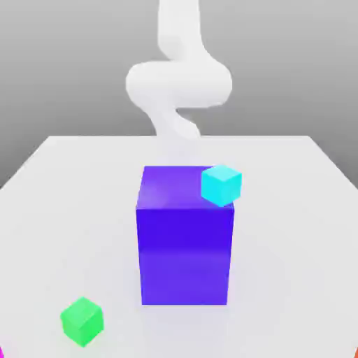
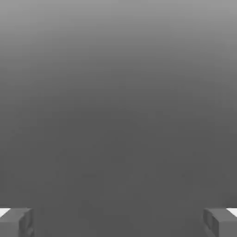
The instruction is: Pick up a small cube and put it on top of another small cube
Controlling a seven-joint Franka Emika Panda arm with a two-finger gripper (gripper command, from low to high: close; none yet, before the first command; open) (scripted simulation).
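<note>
Pale tabletop [image 1: 280,231], grey background. Magenta cube [image 1: 1,352] at exterior view's left bottom edge, mostly cut off; green cube [image 1: 82,321] nearby. Behind blue-violet block [image 1: 184,255], white arm [image 1: 179,84] upright, bent midway. Jaws [image 2: 118,223] released, spread wide.

On the desk [image 1: 280,231], a large block [image 1: 184,255] stands mid-scene, an upper cube [image 1: 222,185] at its top's near corner on the exterior view's right, a lower cube [image 1: 82,321] apart, nearer the exterior view's left.
</note>
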